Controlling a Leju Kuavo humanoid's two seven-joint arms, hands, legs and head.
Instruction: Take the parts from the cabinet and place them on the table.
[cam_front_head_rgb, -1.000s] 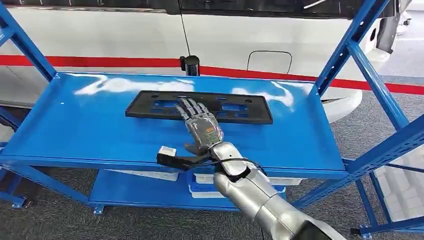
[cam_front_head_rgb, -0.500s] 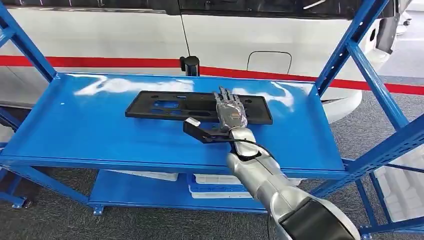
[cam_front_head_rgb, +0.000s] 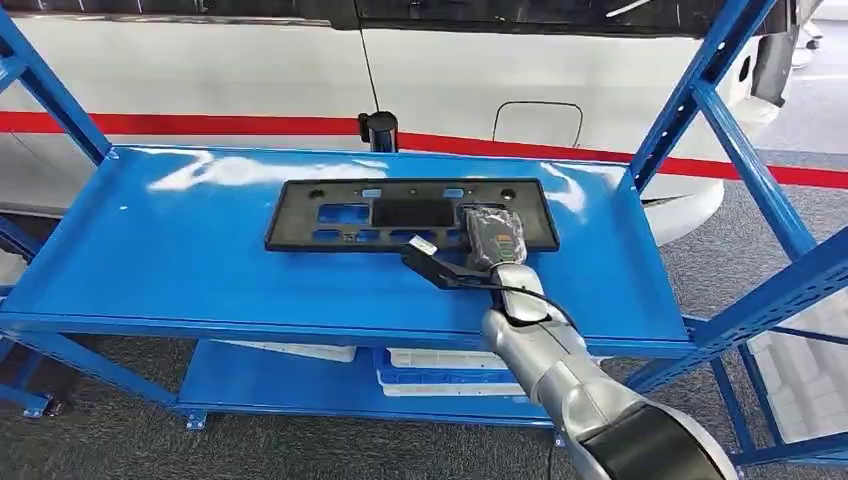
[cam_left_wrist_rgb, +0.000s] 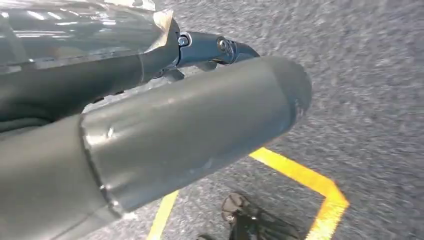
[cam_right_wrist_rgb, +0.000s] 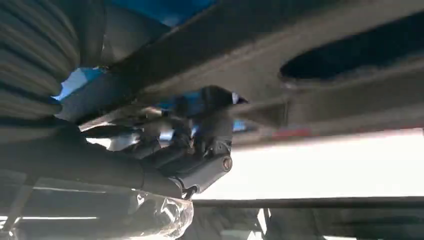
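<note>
the blue shelf (cam_front_head_rgb: 150, 250) of the cabinet carries one long black plate (cam_front_head_rgb: 330, 215), a flat part with cut-outs, lying across the middle of the shelf toward its back. lower down sit white trays (cam_front_head_rgb: 440, 365) on the bottom shelf.

the right robot hand (cam_front_head_rgb: 493, 238) reaches in over the front edge and sits at the plate's right end, fingers folded over its near rim. in the right wrist view the dark fingers (cam_right_wrist_rgb: 200, 150) lie against the plate's underside, so it looks like a clasp on the plate, though how firm i cannot tell. the left robot hand (cam_left_wrist_rgb: 210, 47) hangs down by the floor; it is released.

risks, as i judge them: the hold is far off the plate's centre, so on lifting the long free end may sag, twist in the fingers or slip out. it could also drag on the shelf or strike the blue upright (cam_front_head_rgb: 700, 95) on the way out.
</note>
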